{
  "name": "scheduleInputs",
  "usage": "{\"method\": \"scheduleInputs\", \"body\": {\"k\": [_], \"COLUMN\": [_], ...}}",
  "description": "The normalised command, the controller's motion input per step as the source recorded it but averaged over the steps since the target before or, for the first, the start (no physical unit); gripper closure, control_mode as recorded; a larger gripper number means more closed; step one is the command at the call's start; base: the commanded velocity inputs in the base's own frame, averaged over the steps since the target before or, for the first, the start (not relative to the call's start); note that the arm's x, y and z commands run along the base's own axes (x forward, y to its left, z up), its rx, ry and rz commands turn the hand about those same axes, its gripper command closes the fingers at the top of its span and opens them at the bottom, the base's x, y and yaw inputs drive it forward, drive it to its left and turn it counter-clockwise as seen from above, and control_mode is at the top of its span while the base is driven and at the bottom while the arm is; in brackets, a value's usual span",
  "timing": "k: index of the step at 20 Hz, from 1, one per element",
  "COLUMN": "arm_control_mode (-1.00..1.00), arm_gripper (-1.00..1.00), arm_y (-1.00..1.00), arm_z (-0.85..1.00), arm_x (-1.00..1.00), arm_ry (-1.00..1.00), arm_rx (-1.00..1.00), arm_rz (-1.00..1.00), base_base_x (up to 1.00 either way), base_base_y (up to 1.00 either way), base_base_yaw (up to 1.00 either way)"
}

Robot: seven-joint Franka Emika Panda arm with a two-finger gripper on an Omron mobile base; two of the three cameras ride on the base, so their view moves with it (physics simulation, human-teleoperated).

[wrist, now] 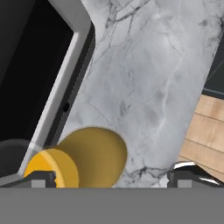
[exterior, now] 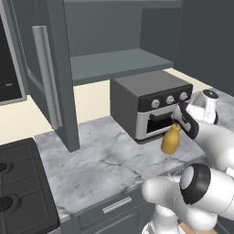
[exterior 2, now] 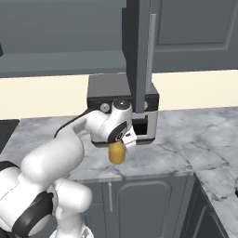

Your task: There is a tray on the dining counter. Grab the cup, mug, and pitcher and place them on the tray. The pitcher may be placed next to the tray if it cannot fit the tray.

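Beside unlabelled toaster oven (exterior: 153,105), pitcher (exterior: 171,140) upright, gripper (wrist: 109,180) open above

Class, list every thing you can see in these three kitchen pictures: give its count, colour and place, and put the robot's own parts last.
pitcher: one, mustard yellow, upright on the marble worktop in front of the toaster oven.
toaster oven: one, dark grey with a silver front and three knobs, on the worktop against the wall.
marble worktop: one, grey-white veined, over grey cabinets.
stove: one, black, left of the worktop.
open cabinet doors: two, dark grey with silver bar handles, above the worktop.
cabinet shelf: one, grey, above the oven.
wooden floor: light brown planks, past the worktop edge in the hand view.
arm: one, white with dark joints.
gripper: one, open, just above the pitcher, not holding it.
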Motion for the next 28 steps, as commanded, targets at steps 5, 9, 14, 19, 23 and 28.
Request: {"method": "scheduleInputs", "body": {"k": [5, 9, 14, 19, 23, 28], "arm_control_mode": [-1.0, -1.0, -1.0, -1.0, -1.0, -1.0], "arm_gripper": [1.0, 1.0, 1.0, 1.0, 1.0, 1.0], "arm_y": [0.18, 0.38, 0.37, 0.11, 0.19, 0.1], "arm_z": [-0.95, -0.95, -0.88, -0.46, 0.23, 0.69], "arm_x": [-0.03, -0.43, -0.92, -0.87, -0.3, -0.29], "arm_ry": [0.1, 0.06, 0.01, -0.02, -0.21, -0.18], "arm_rx": [0.0, 0.0, 0.0, -0.01, 0.0, 0.04], "arm_rz": [0.0, 0.0, 0.0, -0.08, -0.21, -0.24], "base_base_x": [0.0, 0.0, 0.0, 0.0, 0.0, 0.0], "base_base_y": [0.0, 0.0, 0.0, 0.0, 0.0, 0.0], "base_base_yaw": [0.0, 0.0, 0.0, 0.0, 0.0, 0.0]}}
